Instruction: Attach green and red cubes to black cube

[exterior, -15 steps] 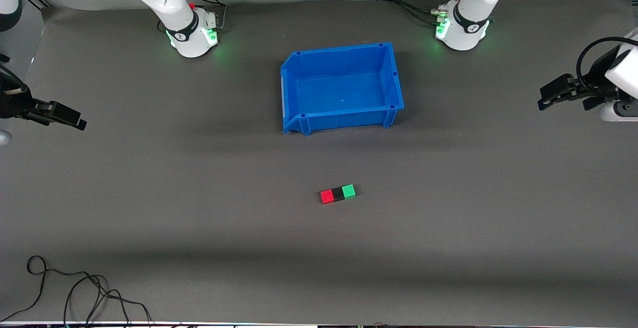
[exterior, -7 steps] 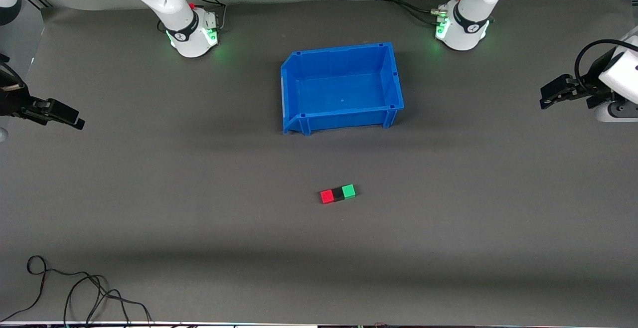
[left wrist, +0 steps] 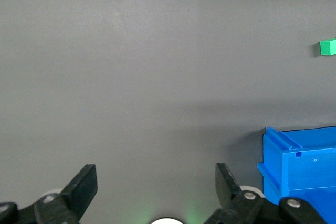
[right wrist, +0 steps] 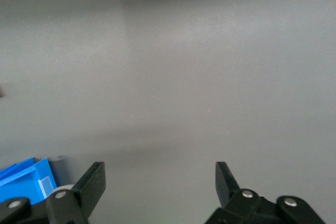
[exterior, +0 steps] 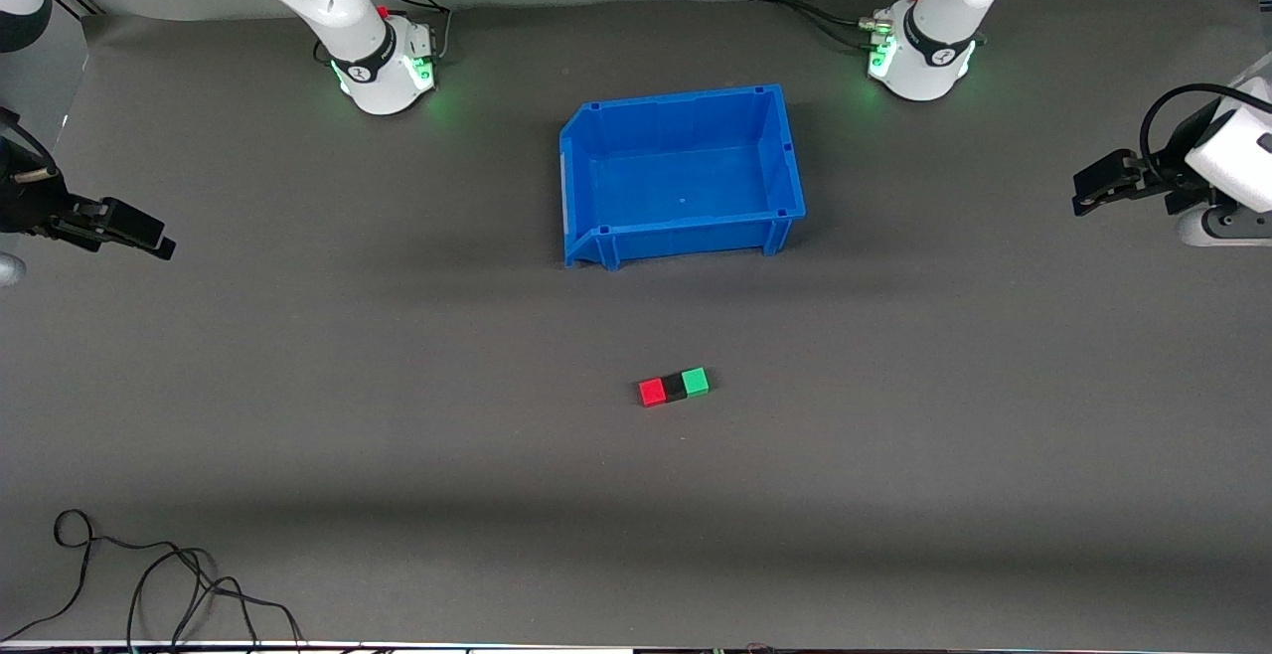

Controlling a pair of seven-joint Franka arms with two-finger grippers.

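Since the earlier frames, both grippers shift only slightly at the table's ends, and the three cubes and the bin keep their places. We see the left gripper (exterior: 1083,192) in the air over bare mat at the left arm's end of the table, its fingers (left wrist: 84,184) spread wide apart with nothing between them. We see the right gripper (exterior: 159,242) in the air over bare mat at the right arm's end, its fingers (right wrist: 94,182) likewise standing wide apart and holding nothing. Neither gripper touches any cube; both arms wait well apart from the row. We find the red cube (exterior: 652,393), the black cube (exterior: 676,387) and the green cube (exterior: 696,381) lying on the mat (exterior: 397,386) in one straight row, roughly midway between the two sets of fingers and well clear of each. The black cube sits in the middle, touching the red cube on the side toward the right gripper's fingers and the green cube on the side toward the left gripper's fingers. In the left wrist view we see only the green cube (left wrist: 328,47) of the row, well ahead of the fingertips. We note the blue bin (exterior: 596,177), open side up with nothing visible inside, farther from the front camera than the row; a corner of it shows close beside the fingers in each wrist view. A black cable (exterior: 149,574) lies coiled on the mat near the front camera, toward the right arm's end.
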